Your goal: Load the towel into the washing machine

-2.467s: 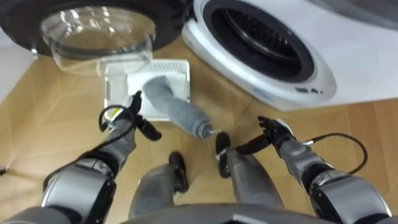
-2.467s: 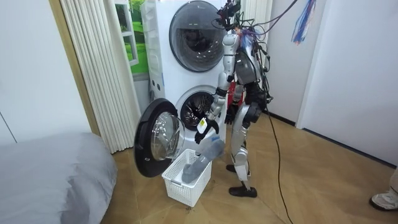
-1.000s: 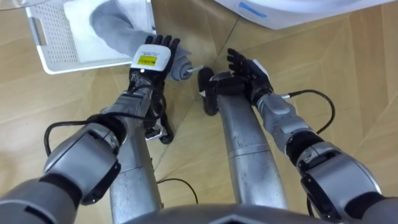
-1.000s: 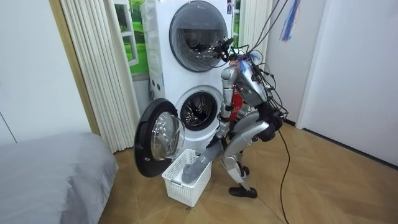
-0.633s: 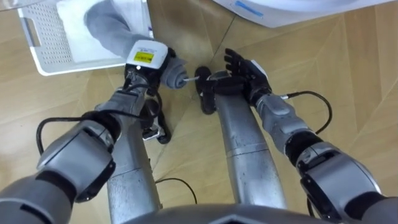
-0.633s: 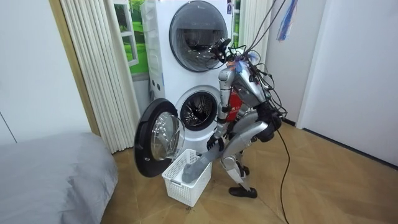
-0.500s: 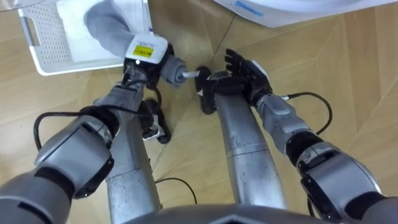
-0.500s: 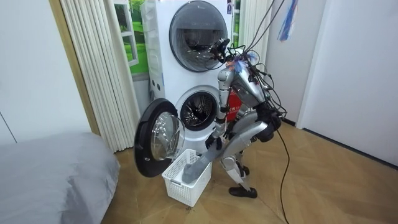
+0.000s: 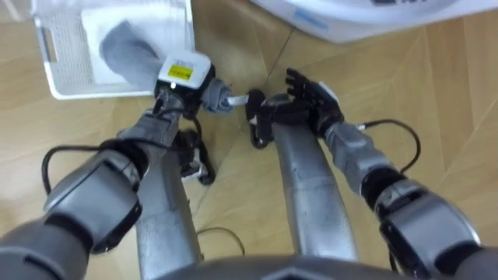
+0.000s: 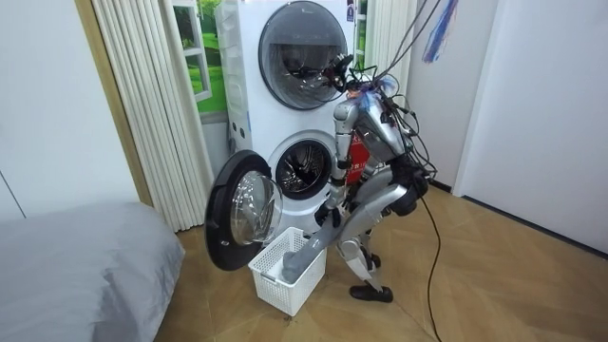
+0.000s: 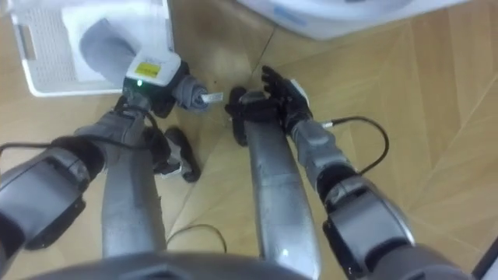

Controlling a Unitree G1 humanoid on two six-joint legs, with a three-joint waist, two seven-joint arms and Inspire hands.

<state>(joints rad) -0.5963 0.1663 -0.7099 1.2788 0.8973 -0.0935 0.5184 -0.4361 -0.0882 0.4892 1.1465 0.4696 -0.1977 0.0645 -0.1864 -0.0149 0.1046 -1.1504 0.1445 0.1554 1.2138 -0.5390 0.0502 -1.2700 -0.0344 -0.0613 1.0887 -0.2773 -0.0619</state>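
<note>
A grey rolled towel (image 9: 124, 48) leans out of a white laundry basket (image 9: 58, 74) on the wooden floor, its free end (image 9: 216, 95) sticking out over the basket's rim. My left hand (image 9: 181, 78), with a yellow tag on its back, lies over that end with its fingers curled round the roll. My right hand (image 9: 313, 95) hangs open beside my right knee, holding nothing. In the room view I am bent low over the basket (image 10: 285, 277), in front of the lower washing machine's drum (image 10: 304, 171).
The washer's round door (image 10: 237, 220) stands open on the room view's left, just behind the basket. The machine's white front rim (image 9: 350, 19) runs along the top of the eye view. A grey bed (image 10: 76, 271) and a pleated curtain (image 10: 152, 104) are further left.
My left hand's fingers went from open, higher up and to one side of the towel's end, to curled round it. The right hand moved lower and stayed open. The view has shifted slightly.
</note>
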